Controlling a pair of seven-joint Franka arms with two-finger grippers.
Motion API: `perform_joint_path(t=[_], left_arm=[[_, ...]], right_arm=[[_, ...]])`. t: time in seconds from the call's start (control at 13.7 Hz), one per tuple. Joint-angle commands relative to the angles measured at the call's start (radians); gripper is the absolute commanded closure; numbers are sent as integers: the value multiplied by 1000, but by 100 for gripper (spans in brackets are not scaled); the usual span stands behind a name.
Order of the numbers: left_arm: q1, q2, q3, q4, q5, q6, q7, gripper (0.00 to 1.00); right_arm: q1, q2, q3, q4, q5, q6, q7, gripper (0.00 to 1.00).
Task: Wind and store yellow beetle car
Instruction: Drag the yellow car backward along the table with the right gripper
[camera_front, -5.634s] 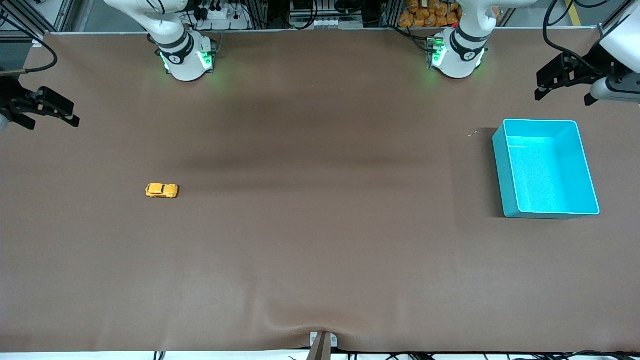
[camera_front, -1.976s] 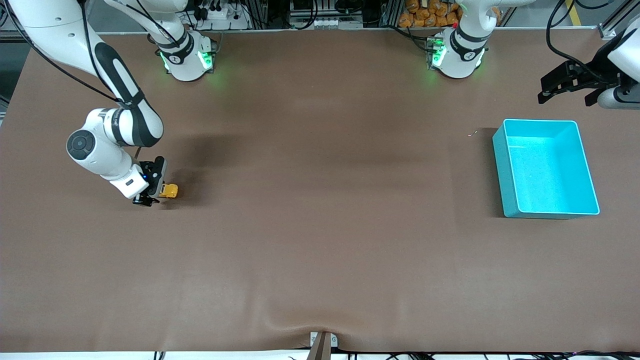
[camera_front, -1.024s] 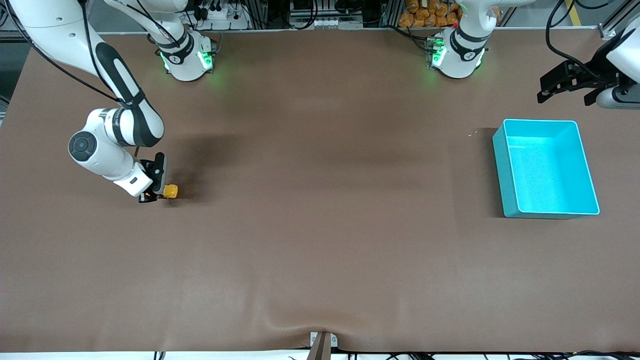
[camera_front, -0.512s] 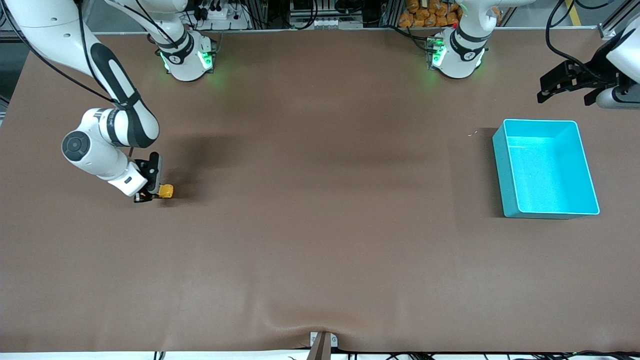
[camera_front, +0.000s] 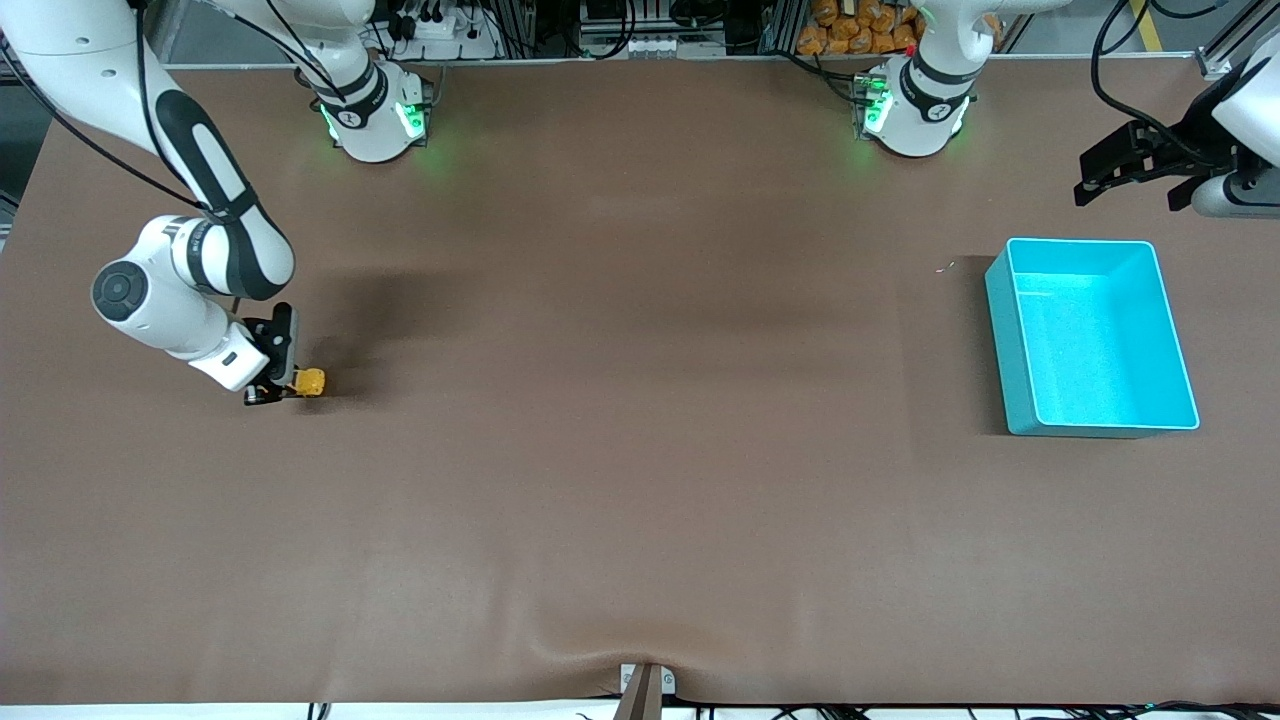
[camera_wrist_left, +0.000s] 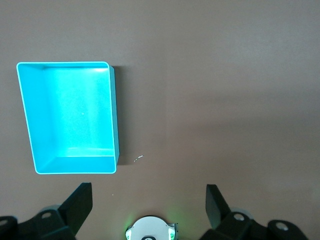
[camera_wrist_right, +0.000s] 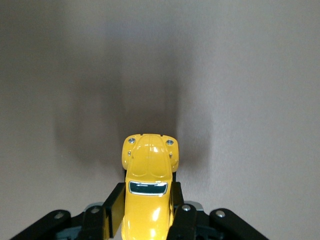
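Down on the worktop (camera_front: 640, 450), the right end effector (camera_front: 268, 392) grips the car (camera_front: 310, 382) between its fingers; the left end effector (camera_front: 1125, 170) waits spread wide above the bin (camera_front: 1005, 330).

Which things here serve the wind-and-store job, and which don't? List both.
Job:
yellow beetle car, on the table
right gripper, fingers shut on the car
turquoise bin, empty, likely the storage spot

Not in use:
left gripper, open, waiting beside the bin

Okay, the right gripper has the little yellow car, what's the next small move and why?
Probably keep drawing the yellow beetle car backward along the table to wind it. The right gripper is shut on its sides, wheels apparently down. The turquoise bin sits at the left arm's end, where the left gripper waits open.
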Motion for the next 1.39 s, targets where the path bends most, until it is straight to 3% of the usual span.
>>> perform_joint_path(t=[0.0,1.32], left_arm=[[3,-26,-2,-20,-18,-5,-14,0],[1,-26,-2,-20,-18,-7,-14,0]], right_arm=[[-41,83,4,27,-10,19,-27,76],[-268,187,4,134,-16,17,-226,74]])
